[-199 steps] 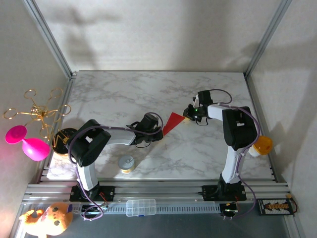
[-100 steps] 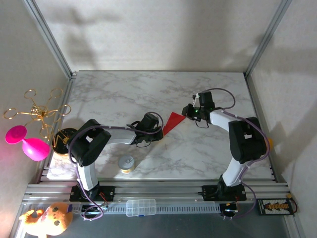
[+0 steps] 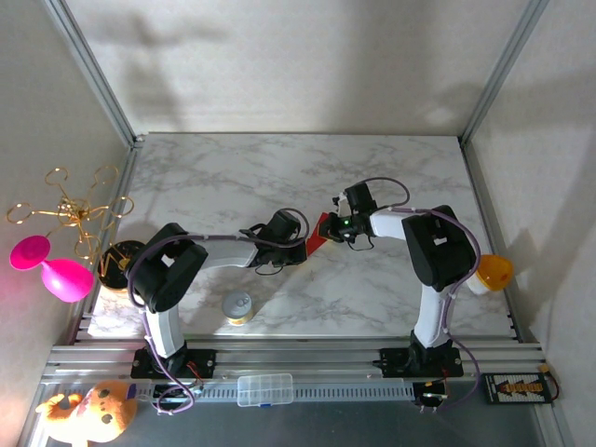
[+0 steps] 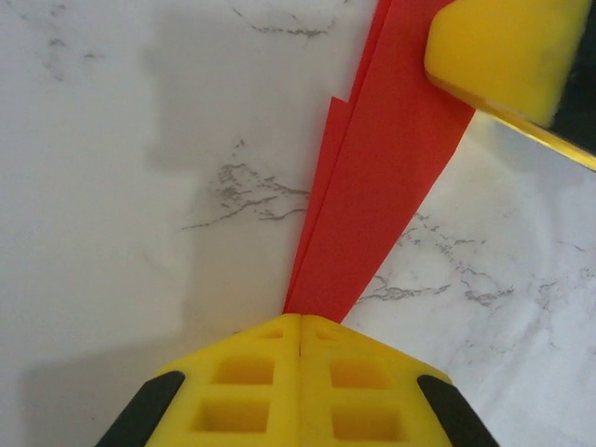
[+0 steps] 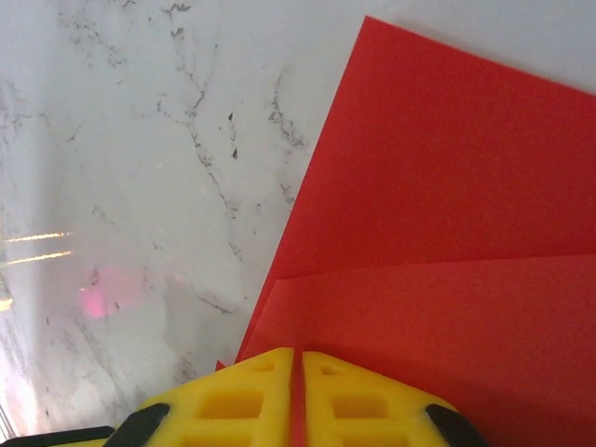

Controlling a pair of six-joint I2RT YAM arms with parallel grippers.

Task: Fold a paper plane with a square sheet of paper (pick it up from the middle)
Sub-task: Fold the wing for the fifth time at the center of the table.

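**Red sheet pinched at one end**

The square sheet of paper (image 3: 318, 233), folded to a narrow wedge, is at the middle of the table (image 3: 233, 177). The left gripper (image 4: 300, 321) is clamped on its narrow tip, and the right gripper (image 5: 296, 358) is pressing on top of the paper partway along. Its long axis runs straight between them. From above, the grippers hide most of it.

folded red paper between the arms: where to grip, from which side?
Grip the square sheet of paper at its edges, coming in edge-on from either end. It is folded into thin flat layers tapering to a point, so a pinch across its thickness suits. The left end effector is shut on the pointed end, the right end effector is slightly open, pressing on the paper's upper face.
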